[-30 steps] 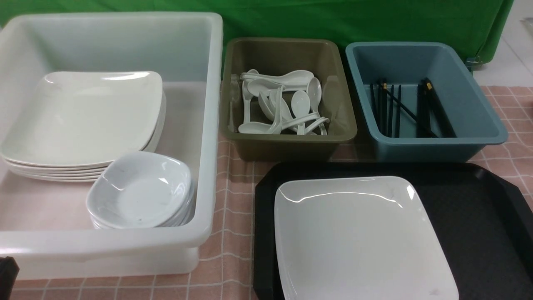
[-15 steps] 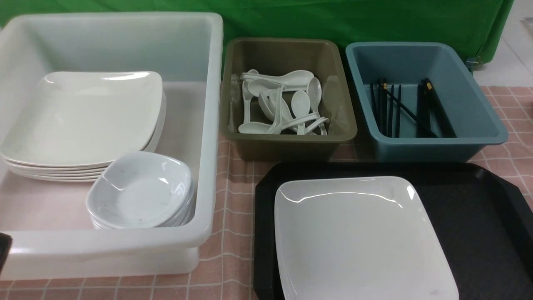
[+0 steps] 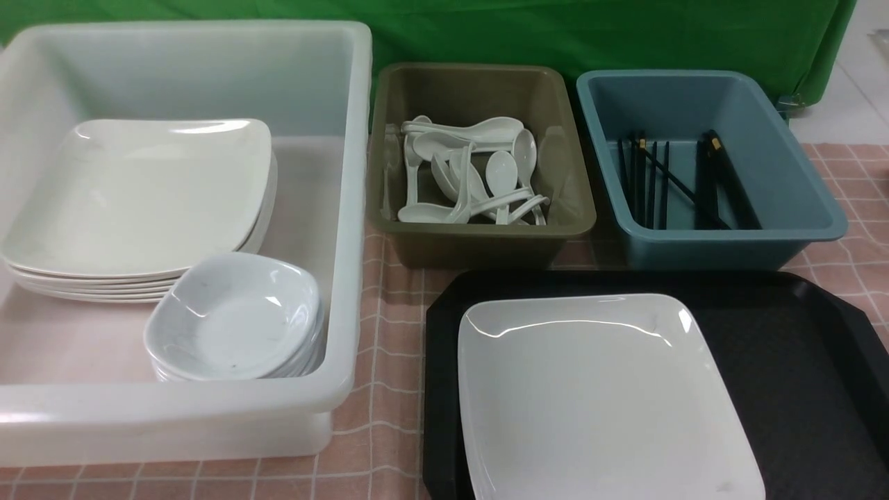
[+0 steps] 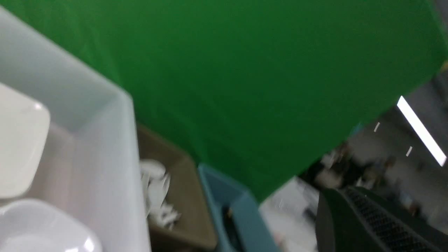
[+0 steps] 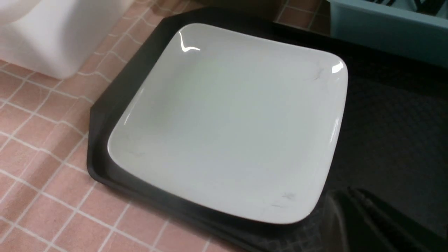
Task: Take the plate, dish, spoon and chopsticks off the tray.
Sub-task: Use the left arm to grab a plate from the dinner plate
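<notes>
The large white plate (image 3: 604,396) (image 5: 227,122) lies alone on the black tray (image 3: 785,361) (image 5: 392,133). A stack of small greyish-white dishes (image 3: 233,319) sits in the white tub (image 3: 351,208). Spoons (image 3: 472,173) lie in the olive tub, and chopsticks (image 3: 684,184) lie in the blue tub. Neither gripper appears in the front view. My right gripper (image 5: 350,190) is shut and empty, hovering by the plate's near corner over the tray. My left gripper (image 4: 344,194) is blurred, its jaws together, holding nothing, raised towards the green backdrop.
The white tub also holds a stack of large plates (image 3: 139,201). The olive tub (image 3: 479,239) and blue tub (image 3: 708,246) stand just behind the tray. A pink checked cloth (image 3: 389,389) covers the table; a green curtain (image 3: 555,35) hangs at the back.
A dark piece of the left arm at the front view's lower left corner has slid out of that frame. The plate, tubs and tray have not moved.
</notes>
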